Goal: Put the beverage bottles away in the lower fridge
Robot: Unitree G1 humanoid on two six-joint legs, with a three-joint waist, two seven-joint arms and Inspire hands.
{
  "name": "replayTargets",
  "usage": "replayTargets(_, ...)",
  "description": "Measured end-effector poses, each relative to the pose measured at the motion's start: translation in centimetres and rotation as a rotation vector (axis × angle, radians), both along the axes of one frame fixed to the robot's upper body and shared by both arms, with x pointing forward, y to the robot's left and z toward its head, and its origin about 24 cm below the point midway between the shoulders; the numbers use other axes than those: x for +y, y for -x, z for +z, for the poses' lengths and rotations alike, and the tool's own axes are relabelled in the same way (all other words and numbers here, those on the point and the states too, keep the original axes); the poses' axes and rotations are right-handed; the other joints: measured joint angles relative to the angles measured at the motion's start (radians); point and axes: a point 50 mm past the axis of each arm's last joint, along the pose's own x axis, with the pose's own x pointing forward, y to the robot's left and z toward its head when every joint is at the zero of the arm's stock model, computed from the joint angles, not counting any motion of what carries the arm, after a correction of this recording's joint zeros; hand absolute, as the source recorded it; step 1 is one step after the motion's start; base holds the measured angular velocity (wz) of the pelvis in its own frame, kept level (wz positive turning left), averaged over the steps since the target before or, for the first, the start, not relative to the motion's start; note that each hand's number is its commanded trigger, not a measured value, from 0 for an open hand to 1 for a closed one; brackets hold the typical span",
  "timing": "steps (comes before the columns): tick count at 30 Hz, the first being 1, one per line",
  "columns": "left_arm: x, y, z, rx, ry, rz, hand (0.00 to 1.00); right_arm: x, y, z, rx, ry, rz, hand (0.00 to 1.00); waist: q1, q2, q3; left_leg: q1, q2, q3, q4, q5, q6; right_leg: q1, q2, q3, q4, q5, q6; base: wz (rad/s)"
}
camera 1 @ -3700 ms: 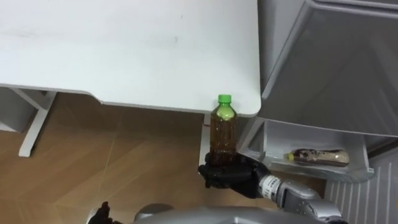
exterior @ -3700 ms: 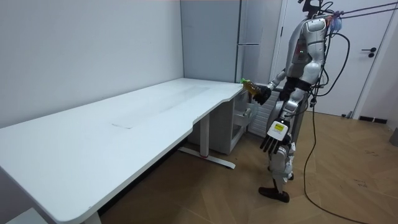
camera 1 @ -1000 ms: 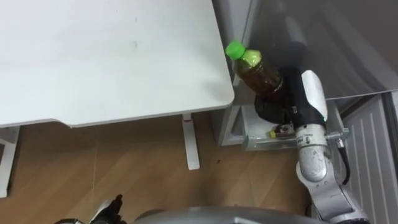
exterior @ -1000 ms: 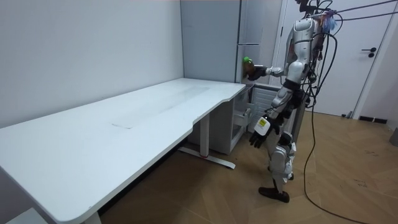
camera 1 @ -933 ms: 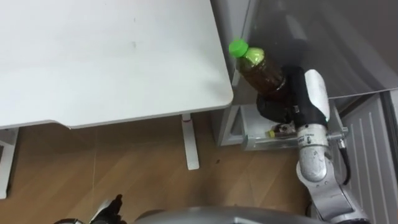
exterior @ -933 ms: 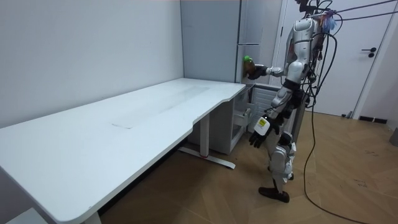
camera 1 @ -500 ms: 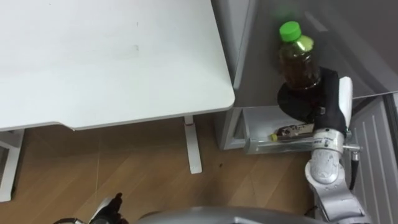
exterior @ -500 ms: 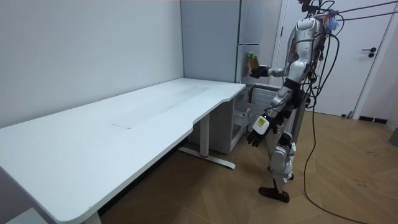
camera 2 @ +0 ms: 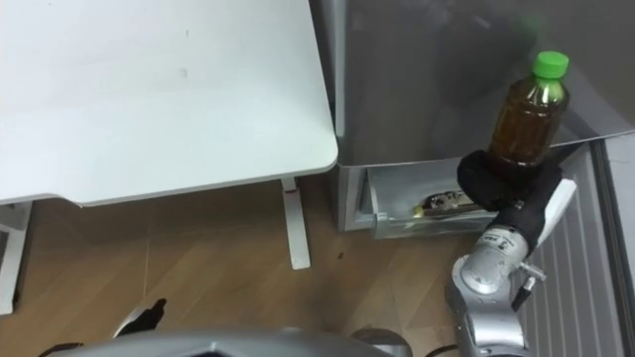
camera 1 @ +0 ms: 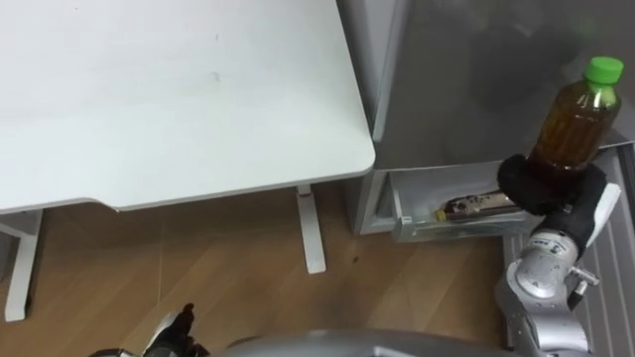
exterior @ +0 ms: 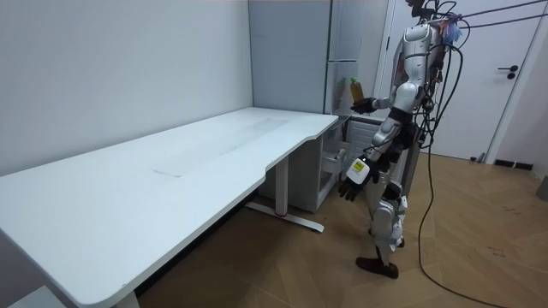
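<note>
The right hand (camera 1: 549, 186) is curled around the base of a drink bottle (camera 1: 572, 123) and grips it from below. The bottle rises out of the top of the hand, nearly upright, leaning slightly. It holds brown liquid, and its green cap (camera 1: 602, 69) points up and away from the hand.

In the eye views, hand and bottle show against the grey front of the fridge (camera 1: 456, 79). Just left of the hand and lower, the fridge's lower drawer (camera 1: 446, 230) stands open. A second bottle (camera 1: 474, 205) lies on its side in it.

The white counter (camera 1: 169, 89) lies further left, its rounded corner close beside the fridge.

In the room view the robot stands upright at that corner, facing the fridge. Its left hand (exterior: 349, 189) hangs by its thigh with loose fingers, holding nothing.
</note>
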Motion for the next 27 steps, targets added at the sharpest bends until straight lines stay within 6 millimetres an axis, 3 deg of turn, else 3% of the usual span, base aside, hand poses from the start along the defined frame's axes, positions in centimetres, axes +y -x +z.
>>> replayTargets(8,0.0,-0.1,0.0,-0.001,0.001,-0.001,0.00,-0.2,0.4,-0.9,-0.007,-0.206,-0.093,1.00,-0.003,-0.001,0.0009,-0.002,0.000,-0.001,0.002,0.000,0.000,-0.002,-0.001,-0.001,-0.003,-0.001,0.001,0.00)
replayTargets(22,0.1,0.4,0.1,-0.015,-0.005,0.029,0.00,-0.4,2.5,-4.4,0.051,-0.600,-0.392,1.00,0.004,-0.002,0.0014,0.015,-0.001,-0.004,0.006,0.000,0.000,0.017,-0.002,-0.007,-0.002,-0.001,0.001,0.01)
replayTargets(27,0.1,1.4,0.0,0.003,0.014,0.102,0.00,-0.4,3.4,-6.0,0.051,-0.780,-0.497,1.00,0.004,0.011,0.0013,0.016,-0.001,-0.008,0.012,0.000,0.000,0.023,-0.003,-0.012,0.000,-0.002,0.002,0.02)
